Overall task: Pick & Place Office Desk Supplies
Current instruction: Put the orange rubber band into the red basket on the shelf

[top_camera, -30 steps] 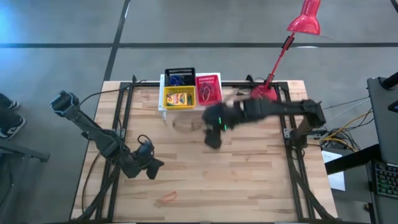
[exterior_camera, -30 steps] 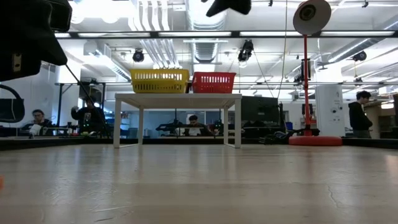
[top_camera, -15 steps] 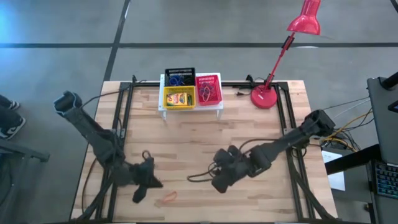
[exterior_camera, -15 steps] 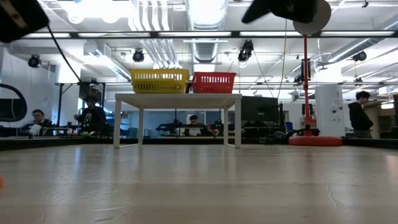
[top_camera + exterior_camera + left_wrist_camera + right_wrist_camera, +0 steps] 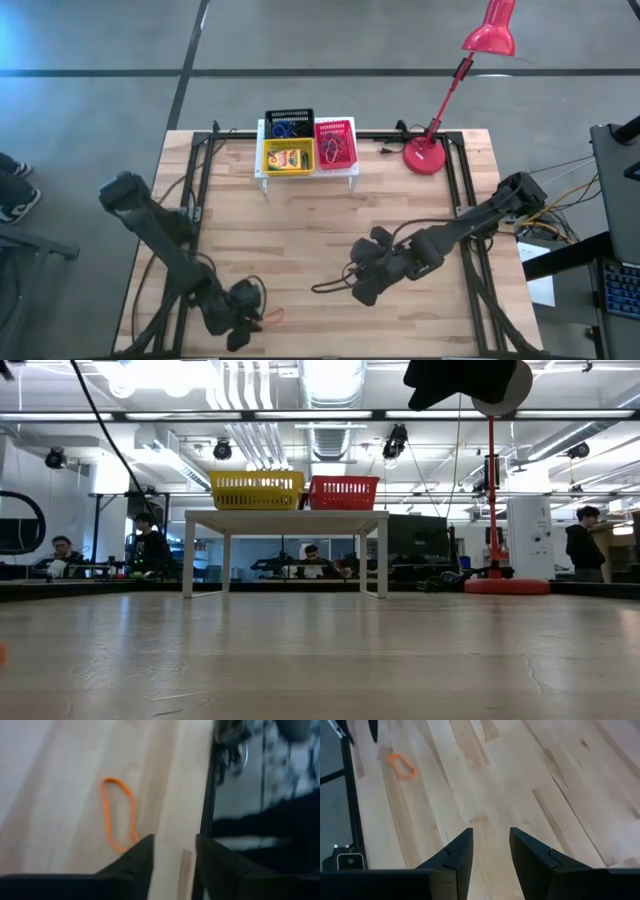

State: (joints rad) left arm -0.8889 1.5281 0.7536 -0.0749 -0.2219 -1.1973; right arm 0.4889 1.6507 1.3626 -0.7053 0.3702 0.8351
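a pale wooden table (image 5: 330,240) of butcher-block planks stands on a grey concrete floor (image 5: 300,60) crossed by dark seams. at the table's far right corner a red desk lamp (image 5: 487,28) rises from its round base. in the low view the room behind is a wide workshop with white ceiling ducts (image 5: 255,420), long strip lights (image 5: 330,375) and dark desks (image 5: 420,565). several people (image 5: 150,545) sit or stand there, one person (image 5: 580,545) at the right.

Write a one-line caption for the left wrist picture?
Left gripper, open, hovers beside an orange rubber band lying on the wooden table.
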